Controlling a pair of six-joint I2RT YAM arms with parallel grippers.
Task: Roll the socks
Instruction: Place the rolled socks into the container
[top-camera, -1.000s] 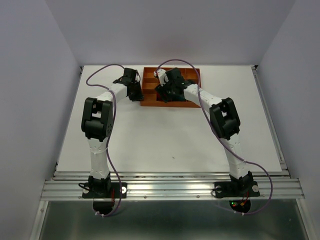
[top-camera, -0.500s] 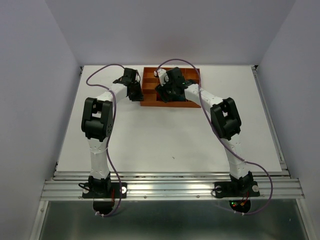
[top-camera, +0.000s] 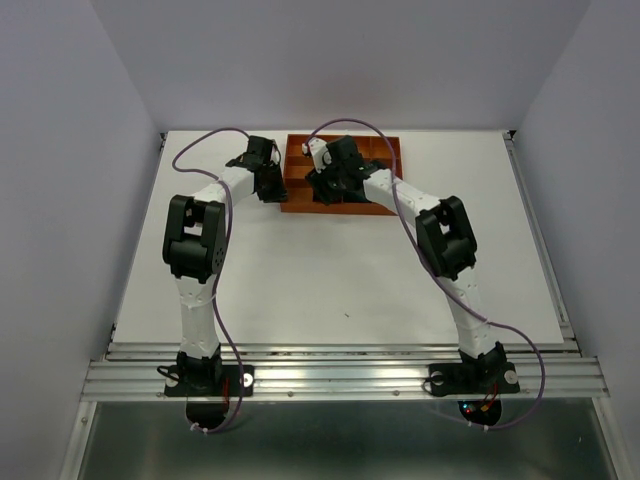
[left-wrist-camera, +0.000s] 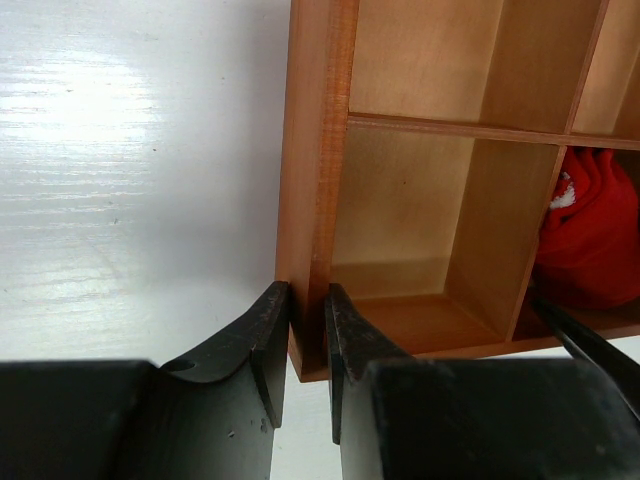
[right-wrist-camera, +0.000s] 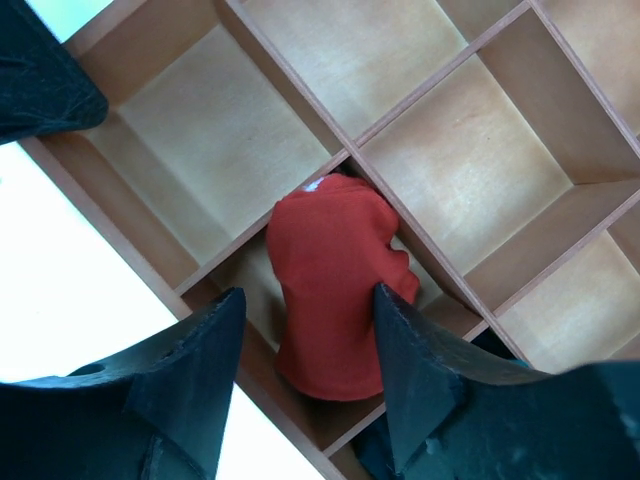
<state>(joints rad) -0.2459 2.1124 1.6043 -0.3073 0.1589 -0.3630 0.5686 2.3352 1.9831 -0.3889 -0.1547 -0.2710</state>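
One red sock (right-wrist-camera: 335, 290), bundled, sits in the near row of the single gridded tray (left-wrist-camera: 310, 150), one compartment in from its left wall. The right fingers (right-wrist-camera: 195, 390) stand apart astride it. The left fingers (left-wrist-camera: 272, 335) stand narrow, pinching the tray's left wall at its near corner on the counter (left-wrist-camera: 130, 150).

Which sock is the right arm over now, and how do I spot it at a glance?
Look to the orange-brown gridded tray at the far edge of the table. Along its near edge, between the right arm's spread fingers, a red sock sits bundled in one compartment. It is the only bright red thing there; the cells around it show mostly bare wood.
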